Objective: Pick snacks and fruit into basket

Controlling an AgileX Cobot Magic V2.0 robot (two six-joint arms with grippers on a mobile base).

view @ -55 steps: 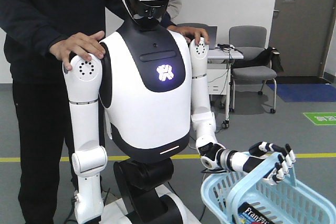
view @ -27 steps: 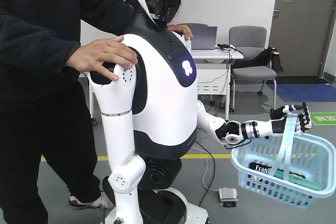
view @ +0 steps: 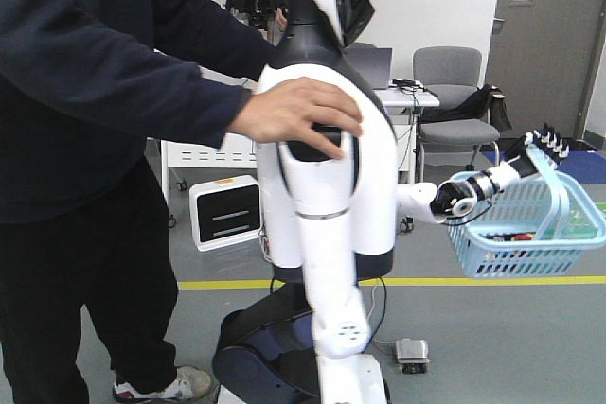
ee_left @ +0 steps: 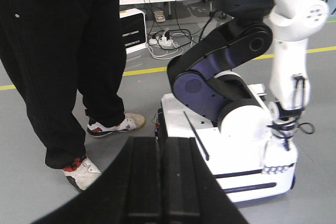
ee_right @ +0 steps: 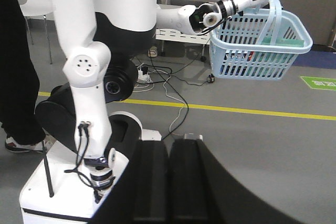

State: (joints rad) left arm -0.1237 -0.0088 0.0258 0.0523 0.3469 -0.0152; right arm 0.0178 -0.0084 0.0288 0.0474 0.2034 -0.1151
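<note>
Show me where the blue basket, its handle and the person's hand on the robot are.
basket (ee_right: 261, 55), right wrist view, front latticed wall.
basket handle (ee_right: 273, 9), right wrist view, the upright strap.
person's hand (view: 301, 115), exterior front view, back of the hand.

My left gripper (ee_left: 167, 182) points down, black fingers pressed together, nothing between them. Below: white robot base (ee_left: 231, 150), grey floor (ee_left: 147, 93) with yellow line, person's black trousers (ee_left: 68, 61), sneakers.

Grey floor (ee_right: 252, 145), yellow line (ee_right: 247, 110), cables (ee_right: 168, 85)
</note>
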